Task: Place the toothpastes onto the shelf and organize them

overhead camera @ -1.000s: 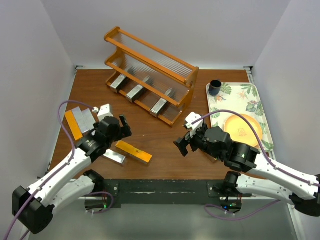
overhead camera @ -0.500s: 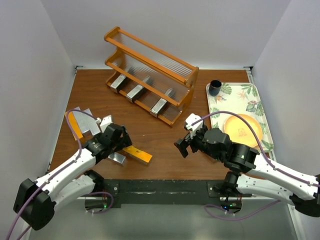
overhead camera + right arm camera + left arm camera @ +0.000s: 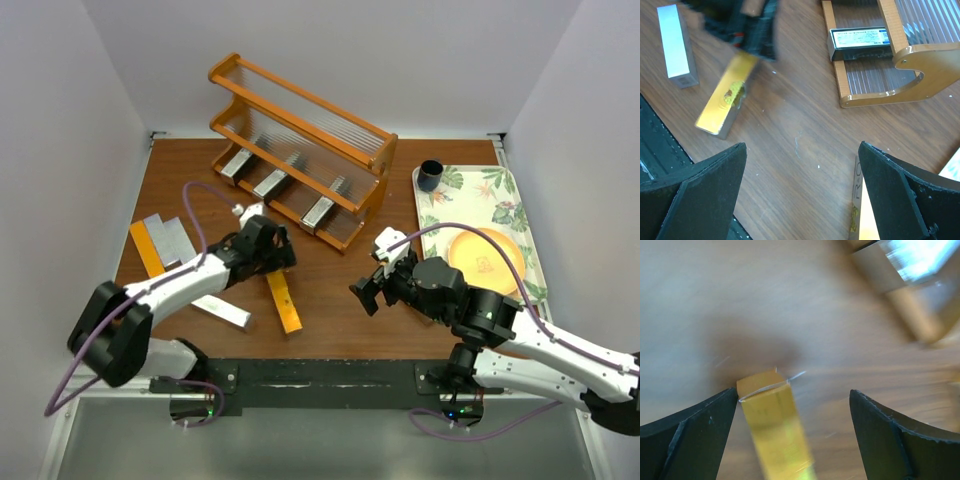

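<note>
Pickup of one orange carton (image 3: 284, 301) looks to be the step in hand: left gripper (image 3: 272, 248) spread wide and holding nothing, jaws straddling the carton's far end low over the brown wood-grain surface (image 3: 330, 270), left finger almost against the carton's side, right finger well apart from it. To do it well: centre the jaws across the narrow width, settle further along the length rather than at the very tip, close squarely on the flat long faces, lift level, then carry to the shelf (image 3: 300, 130). Glossy card, sharp-edged, slim and rectangular; probably slippery and easily dented, so squeeze gently. Elsewhere, right gripper (image 3: 365, 290) likewise agape and empty, hovering mid-surface. Shelf at the far side: orange-brown wood, clear ribbed panels, stepped tiers, with three silver cartons (image 3: 270, 182) lying on the lowest tier and nothing visible on the upper ones. More toothpastes loose: a silver carton (image 3: 222, 311) near the orange one, a small pile (image 3: 165, 240) of silver and orange near the left edge
</note>
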### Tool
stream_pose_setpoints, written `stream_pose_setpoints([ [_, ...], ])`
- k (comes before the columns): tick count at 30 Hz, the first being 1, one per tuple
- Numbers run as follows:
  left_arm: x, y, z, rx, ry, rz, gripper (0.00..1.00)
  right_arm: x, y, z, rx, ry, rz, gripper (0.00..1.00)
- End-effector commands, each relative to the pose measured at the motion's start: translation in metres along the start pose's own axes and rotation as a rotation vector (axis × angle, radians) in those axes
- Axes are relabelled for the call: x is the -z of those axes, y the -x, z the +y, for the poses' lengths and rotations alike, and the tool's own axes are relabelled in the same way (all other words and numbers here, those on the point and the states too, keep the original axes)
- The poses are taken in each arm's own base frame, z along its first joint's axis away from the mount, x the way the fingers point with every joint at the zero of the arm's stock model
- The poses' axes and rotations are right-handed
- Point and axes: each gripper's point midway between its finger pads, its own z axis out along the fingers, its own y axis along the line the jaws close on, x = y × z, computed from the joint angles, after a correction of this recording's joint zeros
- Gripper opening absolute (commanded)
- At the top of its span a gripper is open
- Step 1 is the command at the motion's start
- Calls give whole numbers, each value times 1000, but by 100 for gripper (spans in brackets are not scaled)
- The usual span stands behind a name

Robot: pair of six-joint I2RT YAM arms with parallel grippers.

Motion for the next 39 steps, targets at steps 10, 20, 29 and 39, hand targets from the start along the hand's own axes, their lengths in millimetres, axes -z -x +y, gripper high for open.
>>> stream_pose_setpoints([
  [10,14,16,-83,-185,-132,-79,100,9,1,-4,-44,-15,-26,99],
  [20,68,-42,-38,-122,-53,-25,100,2,0,0,-40,-5,-16,99],
  [29,69,-112,-11,-125,-12,131,100,2,0,1,-55,-1,-25,99],
  [39,53,-135,-11,-215,42,188,91,2,-1,2,-61,5,-26,99],
])
